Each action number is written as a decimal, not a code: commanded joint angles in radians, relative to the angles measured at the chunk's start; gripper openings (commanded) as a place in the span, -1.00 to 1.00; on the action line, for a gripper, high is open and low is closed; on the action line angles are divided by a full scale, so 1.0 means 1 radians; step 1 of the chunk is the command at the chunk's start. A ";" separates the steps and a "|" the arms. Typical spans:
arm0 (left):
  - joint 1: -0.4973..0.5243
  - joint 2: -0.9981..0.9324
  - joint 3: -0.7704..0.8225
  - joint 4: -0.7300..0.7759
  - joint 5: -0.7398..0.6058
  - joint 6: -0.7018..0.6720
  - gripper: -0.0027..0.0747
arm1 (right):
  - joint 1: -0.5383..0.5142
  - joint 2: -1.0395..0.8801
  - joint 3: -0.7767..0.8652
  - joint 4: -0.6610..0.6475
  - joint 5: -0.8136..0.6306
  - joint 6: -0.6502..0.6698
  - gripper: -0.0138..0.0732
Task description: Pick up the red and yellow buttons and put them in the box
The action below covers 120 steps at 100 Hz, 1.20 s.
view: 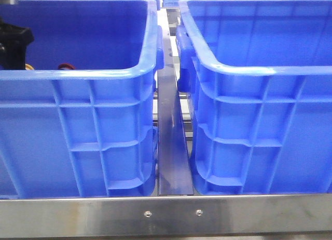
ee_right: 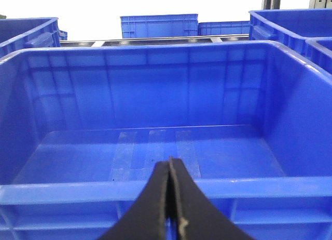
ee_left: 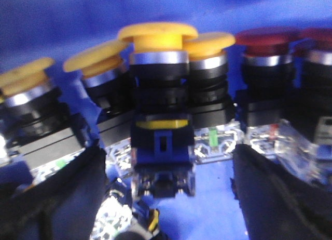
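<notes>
The left gripper [ee_left: 163,198] is down inside the left-hand crate [view: 78,76], where the buttons are kept, and its two dark fingers [ee_left: 67,193] stand wide apart with nothing clamped between them. Right between those fingers, in the middle of the opening and a little ahead of the tips, stands a yellow button [ee_left: 158,37] on its black and blue body; it seems to sit in the gap without either pad touching it, though the wrist picture is soft and very close, so contact cannot be ruled out. More yellow caps crowd in just beside it on both sides, and the red buttons [ee_left: 270,40] stand past the opposite finger, outside the opening. From the front only a sliver of red and yellow shows over the near rim of that crate, beside the dark arm. The step in hand looks like the first pick, with the claw lined up on the yellow button and the close not yet made. The next move calls for a squeeze on the body below the cap (the neighbours are tight, so a finger may nudge one). The right gripper [ee_right: 170,198] hangs just outside the near wall of the box [ee_right: 155,193], fingers pressed together on nothing.
</notes>
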 commanded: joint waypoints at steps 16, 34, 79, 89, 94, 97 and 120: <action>-0.004 -0.034 -0.034 -0.001 -0.040 -0.002 -0.06 | 0.000 -0.017 0.006 -0.011 -0.080 -0.003 -0.92; -0.004 -0.034 -0.034 0.003 -0.078 -0.002 -0.55 | 0.000 -0.017 0.006 -0.011 -0.080 -0.003 -0.92; -0.004 -0.211 0.002 -0.056 -0.116 0.020 -0.61 | 0.000 -0.017 0.006 -0.011 -0.080 -0.003 -0.92; -0.004 -0.285 0.055 -0.161 -0.129 0.103 -0.61 | 0.000 -0.017 0.006 -0.011 -0.080 -0.003 -0.92; -0.008 -0.322 0.082 -0.231 -0.136 0.155 -0.61 | 0.000 -0.017 0.006 -0.011 -0.080 -0.003 -0.92; -0.013 -0.342 0.096 -0.259 -0.141 0.182 -0.61 | 0.000 -0.017 0.006 -0.011 -0.080 -0.003 -0.92; -0.157 -0.441 0.142 -0.339 -0.147 0.306 -0.61 | 0.000 -0.017 0.006 -0.011 -0.080 -0.003 -0.92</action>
